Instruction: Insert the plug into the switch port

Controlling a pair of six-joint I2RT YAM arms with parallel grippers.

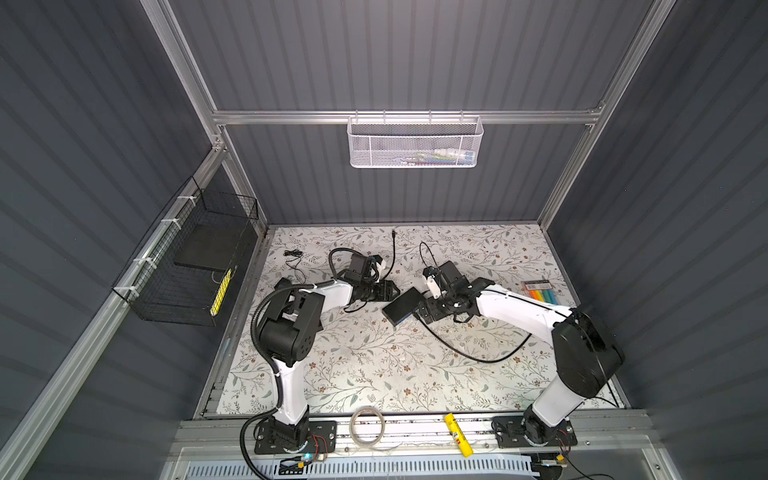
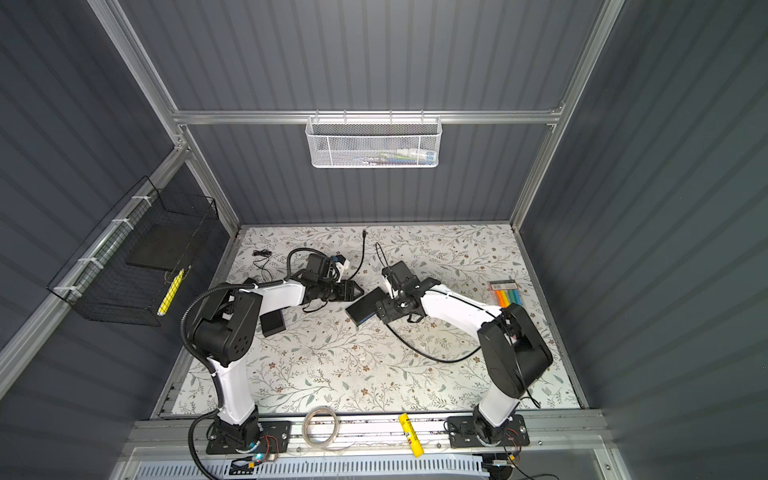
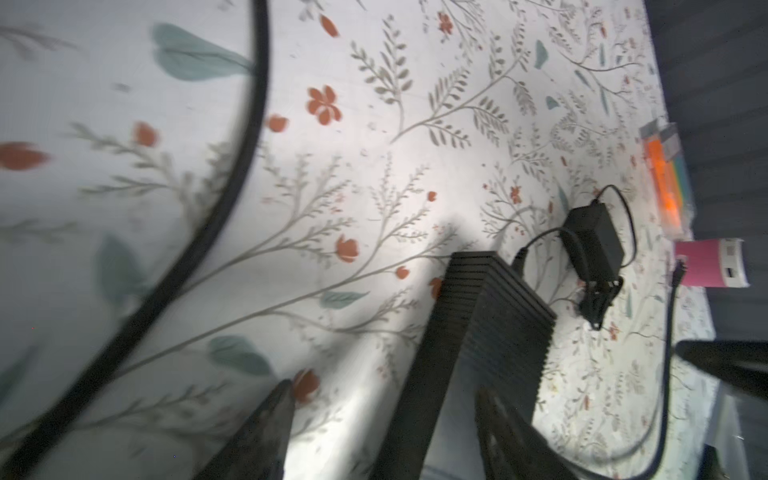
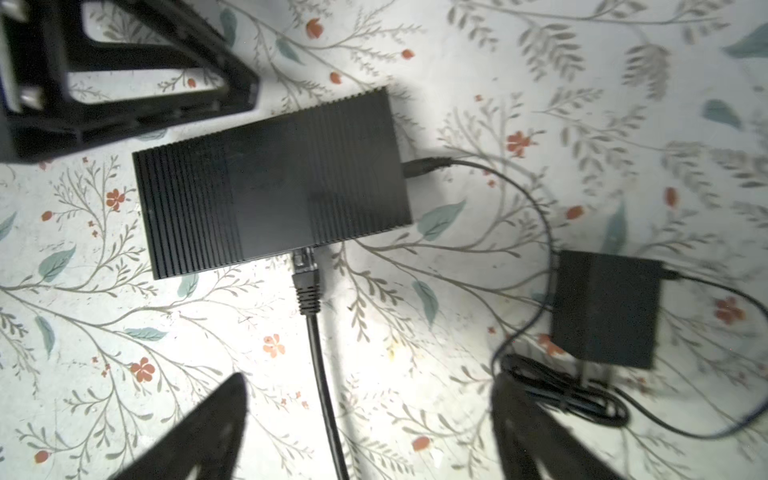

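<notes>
The left gripper (image 1: 392,291) has its fingers spread and holds nothing. The switch (image 1: 400,309) sits just ahead of its tips, but the wrist view is too blurred to tell whether a finger touches it. The plug (image 4: 305,270) sits in a port on the switch's edge facing the right gripper (image 4: 369,380). Its cable (image 4: 324,395) runs between that gripper's fingers, clear of both. The right gripper is wide open and empty, hovering just behind the plug. An adapter (image 4: 606,307) lies just beyond one of its fingers.
</notes>
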